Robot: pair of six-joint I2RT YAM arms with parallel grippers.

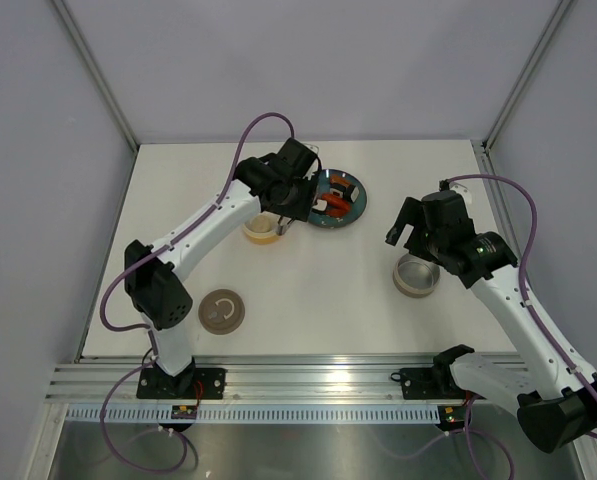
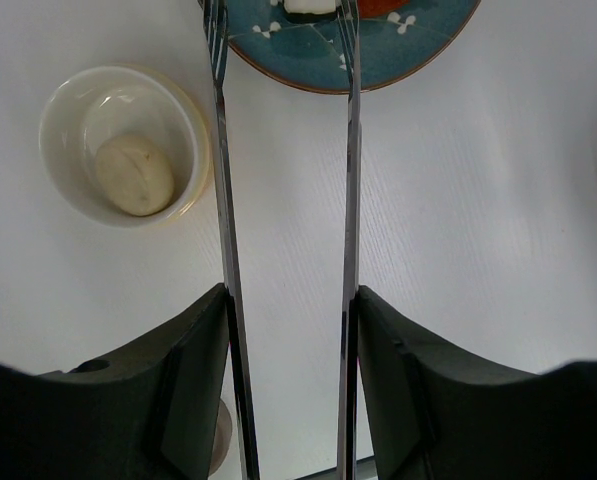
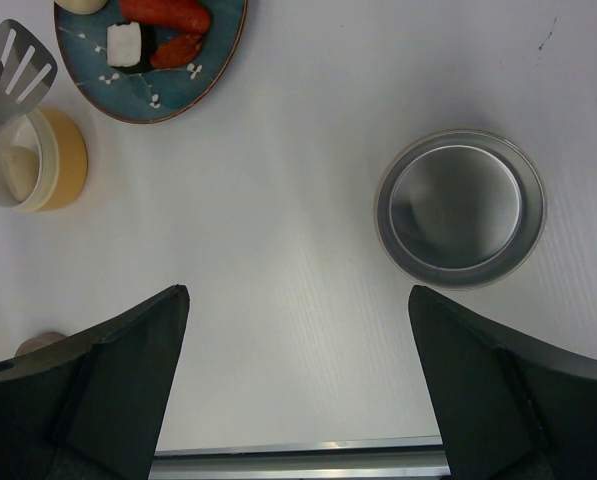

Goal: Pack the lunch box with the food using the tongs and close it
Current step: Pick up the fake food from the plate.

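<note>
Over the teal plate (image 2: 418,50), left hand (image 2: 288,330) clamps the tongs (image 2: 223,200), arms spread ready to pinch sushi (image 3: 126,45), while right hand (image 3: 298,295) hangs wide open, empty.

Free tabletop (image 1: 318,285) between cup (image 1: 261,231) and steel bowl (image 1: 417,276)

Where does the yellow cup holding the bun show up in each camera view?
Top external: yellow cup left of centre, left of the teal plate.
Left wrist: cup upper left, left of the tongs.
Right wrist: cup at left edge.
Shared landmark: teal plate, near the cup throughout.
</note>
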